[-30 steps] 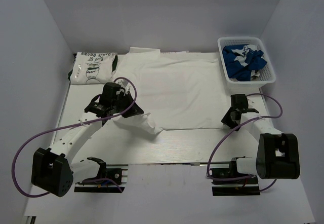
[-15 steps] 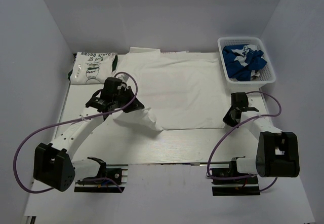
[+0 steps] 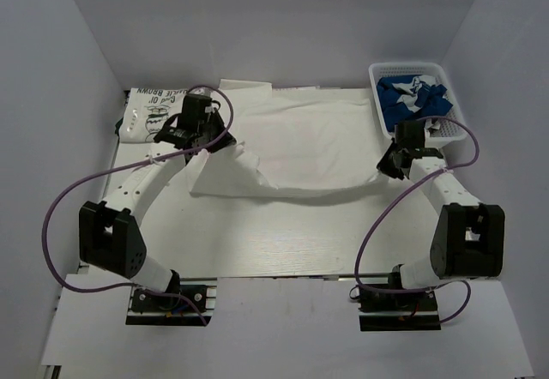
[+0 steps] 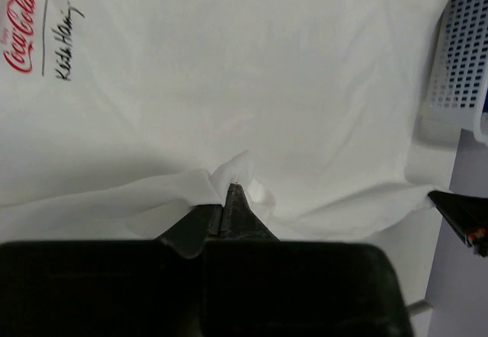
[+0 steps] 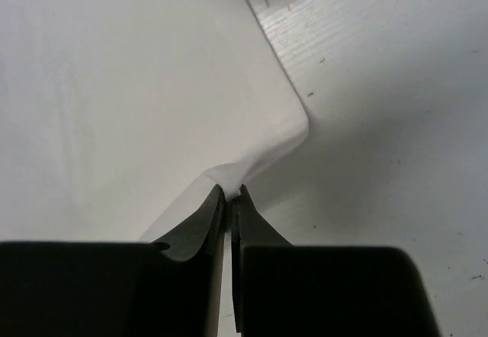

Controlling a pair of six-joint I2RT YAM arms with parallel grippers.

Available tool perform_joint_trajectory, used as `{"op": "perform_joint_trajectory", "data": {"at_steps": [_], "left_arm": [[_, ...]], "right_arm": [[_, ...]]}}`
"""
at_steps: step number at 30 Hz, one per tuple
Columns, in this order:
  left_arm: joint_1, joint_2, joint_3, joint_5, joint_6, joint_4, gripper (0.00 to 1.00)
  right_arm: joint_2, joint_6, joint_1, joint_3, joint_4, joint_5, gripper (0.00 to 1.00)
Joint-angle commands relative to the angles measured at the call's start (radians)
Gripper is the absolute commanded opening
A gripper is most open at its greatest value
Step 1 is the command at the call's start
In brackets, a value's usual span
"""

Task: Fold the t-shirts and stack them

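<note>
A white t-shirt [image 3: 300, 135] with a small red logo [image 4: 19, 28] lies spread across the middle of the table. Its near hem is raised off the surface and sags between the two arms. My left gripper [image 3: 221, 141] [image 4: 232, 192] is shut on the hem's left corner. My right gripper [image 3: 389, 165] [image 5: 232, 196] is shut on the right corner, with a bunch of cloth pinched at its tips. A folded white t-shirt with black print [image 3: 159, 113] lies at the far left. A royal blue t-shirt [image 3: 413, 100] is crumpled in the basket.
The white mesh basket [image 3: 374, 72] [image 4: 461, 47] stands at the far right, just beyond my right gripper. White walls close in the table [image 3: 283, 242] on three sides. Purple cables loop from both arms.
My right gripper has shut on the shirt's near right corner. Both arms have moved toward the far side and lifted the near hem with them, the left one furthest.
</note>
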Motion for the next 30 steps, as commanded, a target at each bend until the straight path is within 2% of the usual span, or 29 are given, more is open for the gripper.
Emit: {"op": "perform_joint_trajectory", "data": {"at_steps": [1, 10, 11, 13, 14, 15, 17, 18, 20, 21, 22, 23, 30], "left_arm": [[0.023, 0.047, 0.099, -0.067, 0.047, 0.029, 0.0], [0.093, 0.323, 0.339, -0.057, 0.107, 0.046, 0.0], [0.104, 0.354, 0.359, -0.067, 0.107, 0.046, 0.06], [0.115, 0.481, 0.466, -0.079, 0.119, 0.046, 0.34], [0.124, 0.524, 0.556, -0.079, 0.13, 0.013, 0.7], [0.124, 0.569, 0.605, -0.07, 0.141, -0.009, 0.83], [0.133, 0.668, 0.722, -0.06, 0.164, -0.049, 1.0], [0.133, 0.69, 0.75, -0.033, 0.173, -0.058, 1.0], [0.143, 0.701, 0.767, -0.013, 0.183, -0.058, 1.0], [0.143, 0.687, 0.767, 0.01, 0.194, -0.058, 1.0], [0.143, 0.671, 0.746, 0.01, 0.194, -0.046, 1.0], [0.143, 0.648, 0.689, 0.01, 0.194, -0.028, 1.0], [0.123, 0.326, 0.227, -0.01, 0.185, 0.149, 1.0]], "right_arm": [[0.041, -0.004, -0.003, 0.094, -0.032, 0.032, 0.0], [0.174, -0.024, -0.002, 0.277, -0.039, 0.09, 0.0], [0.224, -0.027, 0.0, 0.296, -0.046, 0.101, 0.15], [0.263, -0.031, 0.0, 0.364, -0.081, 0.118, 0.32], [0.3, -0.039, 0.0, 0.415, -0.088, 0.118, 0.42], [0.312, -0.048, 0.005, 0.427, -0.095, 0.094, 0.44], [0.315, -0.071, 0.014, 0.442, -0.098, 0.073, 0.48], [0.315, -0.082, 0.017, 0.443, -0.089, 0.059, 0.6], [0.299, -0.1, 0.028, 0.441, -0.097, 0.043, 0.63], [0.285, -0.107, 0.035, 0.436, -0.092, 0.039, 0.74], [0.274, -0.114, 0.041, 0.425, -0.086, 0.007, 0.79], [0.259, -0.134, 0.045, 0.393, -0.076, -0.004, 0.88], [0.205, -0.176, 0.127, 0.263, 0.009, -0.084, 0.9]]}}
